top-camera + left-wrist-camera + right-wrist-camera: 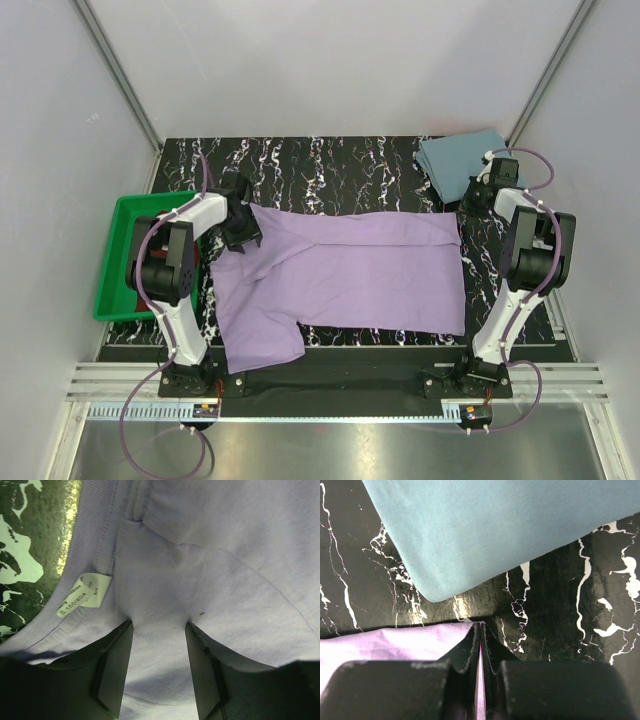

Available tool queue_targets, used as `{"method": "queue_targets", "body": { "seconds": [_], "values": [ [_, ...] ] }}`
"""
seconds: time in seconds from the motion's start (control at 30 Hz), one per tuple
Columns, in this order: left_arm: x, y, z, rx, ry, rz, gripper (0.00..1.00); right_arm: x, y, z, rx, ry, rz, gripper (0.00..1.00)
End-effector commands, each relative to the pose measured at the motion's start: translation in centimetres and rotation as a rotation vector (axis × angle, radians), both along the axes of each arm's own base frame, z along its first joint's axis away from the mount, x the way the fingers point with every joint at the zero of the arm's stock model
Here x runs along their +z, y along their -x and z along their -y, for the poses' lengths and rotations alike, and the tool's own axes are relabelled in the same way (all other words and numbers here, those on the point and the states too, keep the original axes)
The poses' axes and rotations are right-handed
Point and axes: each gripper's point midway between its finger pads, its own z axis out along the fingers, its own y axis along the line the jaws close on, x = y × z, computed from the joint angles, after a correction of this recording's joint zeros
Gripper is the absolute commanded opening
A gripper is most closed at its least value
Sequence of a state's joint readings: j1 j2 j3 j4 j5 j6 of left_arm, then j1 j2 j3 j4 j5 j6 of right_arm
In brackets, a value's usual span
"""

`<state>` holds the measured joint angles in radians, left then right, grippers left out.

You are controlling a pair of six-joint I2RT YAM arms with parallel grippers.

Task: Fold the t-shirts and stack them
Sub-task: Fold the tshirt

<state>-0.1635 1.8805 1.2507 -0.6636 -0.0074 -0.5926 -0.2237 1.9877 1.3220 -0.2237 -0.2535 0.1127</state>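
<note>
Black white-veined marble tabletop [330, 165] from above, boxed in by white walls. Draped flat over most of it, collar end to the left: lavender purple soft cloth t-shirt [350, 280]. Just off that shirt's far right corner, already folded and parked, dusty teal-blue t-shirt [455, 158]; off its left edge, green plastic tray [112, 270].

Over to left wrist: left gripper [159, 625] down at the lavender collar area beside white size label [85, 596], fingers wide apart, nothing pinched, probably lining up a grab.

Then right wrist: right gripper [481, 630] clamped fully closed on the lavender hem corner, likely anchoring it for a fold.
</note>
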Motion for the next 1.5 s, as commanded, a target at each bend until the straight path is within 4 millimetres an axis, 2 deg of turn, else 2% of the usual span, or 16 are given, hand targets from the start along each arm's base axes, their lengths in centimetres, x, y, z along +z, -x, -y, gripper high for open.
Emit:
{"method": "queue_targets", "body": {
  "seconds": [0.0,0.1,0.13,0.2,0.23,0.27,0.33,0.4,0.5,0.63,0.77,0.87,1.0,1.13,1.3,1.47],
  "values": [
    [0.3,-0.4,-1.4,0.027,-0.069,-0.001,0.53,2.9,-2.0,1.3,-0.003,0.064,0.093,0.08],
    [1.8,-1.3,-0.7,0.017,-0.03,0.039,0.53,3.9,-1.8,1.5,-0.025,0.062,0.074,0.18],
    [2.6,-1.6,-0.4,0.012,-0.014,0.057,0.53,5.2,-2.0,1.5,-0.035,0.055,0.082,0.2],
    [5.1,-3.0,0.3,-0.003,0.019,0.12,0.55,5.8,-0.8,0.5,-0.063,-0.016,0.041,0.25],
    [5.8,-3.4,0.3,-0.01,0.018,0.135,0.56,7.1,-0.6,0.4,-0.092,-0.032,0.046,0.27],
    [7.2,-4.2,0.2,-0.01,0.009,0.157,0.56,6.8,0.9,-0.1,-0.156,-0.084,-0.03,0.28],
    [7.8,-4.8,-0.4,-0.008,-0.025,0.171,0.57,7.5,2.1,-0.7,-0.184,-0.124,-0.066,0.27],
    [7.2,-5.6,-0.6,-0.006,-0.039,0.167,0.57,8.0,3.0,-2.0,-0.205,-0.205,-0.086,0.25],
    [6.2,-6.2,-0.7,-0.006,-0.039,0.137,0.56,7.4,4.8,-3.0,-0.23,-0.256,-0.123,0.21],
    [4.0,-6.8,-0.9,0.001,-0.05,0.098,0.55,3.4,7.9,-3.1,-0.28,-0.246,-0.248,0.14],
    [2.9,-7.2,-1.6,0.0,-0.093,0.071,0.55,0.5,9.1,-3.4,-0.316,-0.264,-0.287,0.12],
    [2.6,-7.7,-2.4,0.003,-0.132,0.062,0.54,-0.5,9.8,-2.4,-0.366,-0.211,-0.316,0.08],
    [2.3,-7.4,-3.9,0.032,-0.174,0.037,0.54,-1.9,11.4,0.9,-0.488,-0.041,-0.376,0.07],
    [2.1,-6.4,-4.2,0.069,-0.16,0.029,0.54,-3.3,11.9,2.0,-0.525,0.015,-0.401,0.06],
    [3.7,-6.4,-3.3,0.052,-0.107,0.072,0.54,-3.0,11.3,2.3,-0.507,0.028,-0.368,0.06],
    [8.0,-7.7,-3.4,0.011,-0.081,0.166,0.57,0.2,11.2,2.2,-0.504,0.023,-0.331,0.08]
  ]
}}
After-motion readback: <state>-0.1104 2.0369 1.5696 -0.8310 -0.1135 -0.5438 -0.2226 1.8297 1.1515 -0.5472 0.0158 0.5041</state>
